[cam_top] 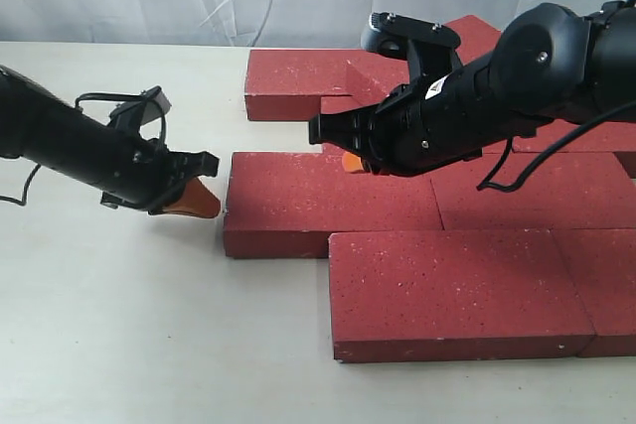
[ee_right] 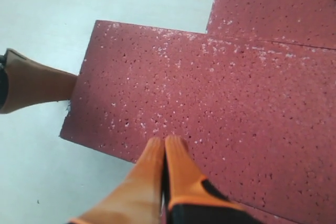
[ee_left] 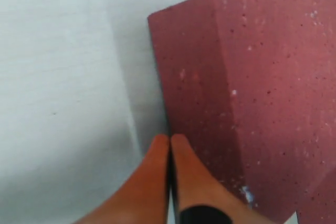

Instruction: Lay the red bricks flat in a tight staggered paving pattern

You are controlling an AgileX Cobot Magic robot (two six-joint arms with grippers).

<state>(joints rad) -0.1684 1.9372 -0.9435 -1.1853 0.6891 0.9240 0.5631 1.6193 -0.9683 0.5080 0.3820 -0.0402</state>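
- left pincer clenched, orange fingers pressed together, holding nothing. it sits low over the desk at the 9 o'clock end of the middle-row brick
- the brick lies at 3 o'clock from that pincer in the exterior view, long axis running 9 to 3, so a push would go straight along its length. tip is at the end face; touching or a hair off, can't tell
- right pincer also clenched and empty, tips over the same brick's top face near its 12 o'clock edge. contact unclear
- left arm is the nearer one for the end face; right has the top
- red bricks lie flat in offset rows — front brick stepped toward 3 o'clock, back brick at 12 o'clock
- look: dark red, matte, gritty, pale specks, sharp square edges
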